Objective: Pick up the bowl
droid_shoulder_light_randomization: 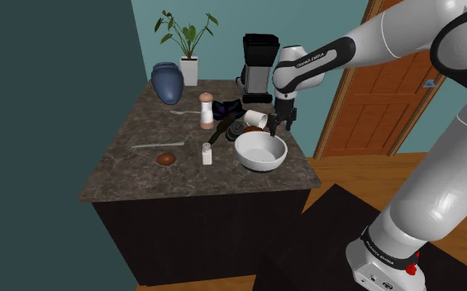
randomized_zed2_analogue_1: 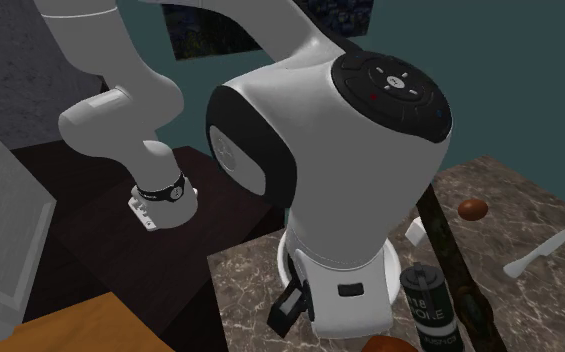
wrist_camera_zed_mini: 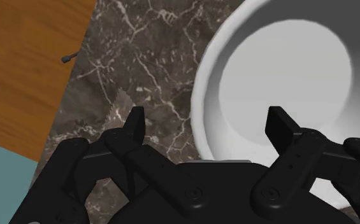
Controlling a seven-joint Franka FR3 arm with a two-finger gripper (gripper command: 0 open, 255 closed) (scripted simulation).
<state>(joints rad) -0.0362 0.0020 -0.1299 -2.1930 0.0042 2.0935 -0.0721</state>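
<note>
Wrist view first: the gripper hangs over the bowl, its 2 fingers spread wide and clasping nothing. 1 finger stands over the counter outside the wall and the other over the white inside, so the rim runs through the gap. That is the line-up I want for a rim pinch.

To do it well, I judge I should come straight down without twisting and stop before the tips reach the counter or the bowl's bottom. Then I should close slowly, so the curved wall seats on both pads instead of slipping sideways. The wall flares outward, so a bite a little below the lip should hold better than one at the very edge. I would lift level, since a hold on 1 side lets a bowl swing.

From the shoulder view, the bowl sits near the counter's near corner on that view's right, with the gripper above its far rim. A white cup, seemingly on its side, lies just beyond the bowl and close to the fingers, so my descent must stay clear of it. A small shaker stands beside the bowl on that view's left, apart from it.
</note>
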